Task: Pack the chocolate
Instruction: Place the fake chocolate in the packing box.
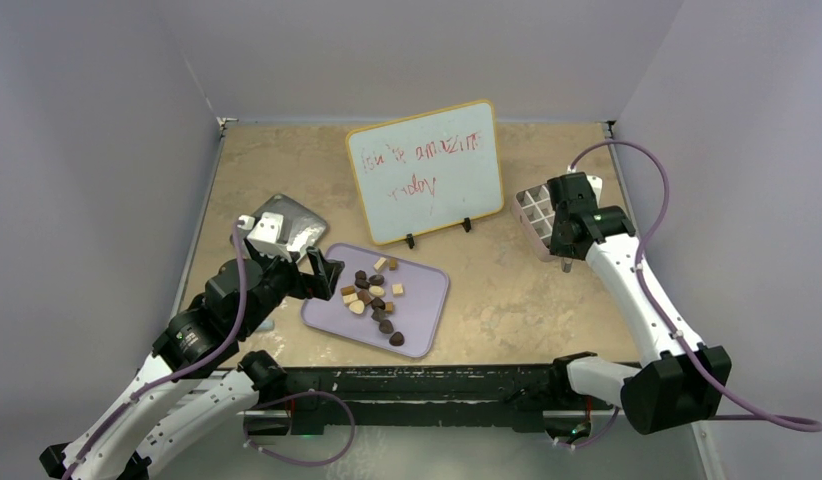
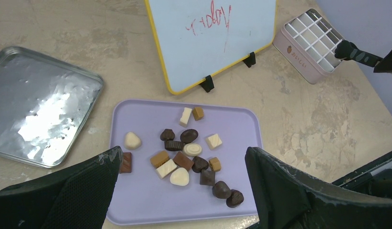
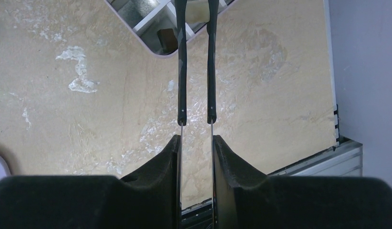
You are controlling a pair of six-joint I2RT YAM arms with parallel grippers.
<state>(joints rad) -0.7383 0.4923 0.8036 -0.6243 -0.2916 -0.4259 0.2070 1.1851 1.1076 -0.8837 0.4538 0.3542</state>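
Observation:
Several chocolate pieces point(image 2: 187, 160), dark brown, tan and cream, lie loose on the lavender tray point(image 2: 146, 200), which the top view also shows point(image 1: 427, 305). My left gripper point(image 2: 183, 157) hangs open above them, touching none. The pale pink gridded box point(image 1: 532, 207) stands at the right. My right gripper point(image 3: 196, 138) is shut on thin black tweezers point(image 3: 181, 71) whose tips reach over the box point(image 3: 146, 28). One cell holds a brown piece point(image 3: 164, 40). A cream piece point(image 3: 199, 12) shows between the tips; I cannot tell whether it is gripped.
A yellow-framed whiteboard point(image 1: 427, 170) with red writing stands on feet behind the tray. A silver metal lid point(image 2: 41, 119) lies left of the tray. Grey walls close in the table on three sides. The black table rail point(image 1: 427, 385) runs along the near edge.

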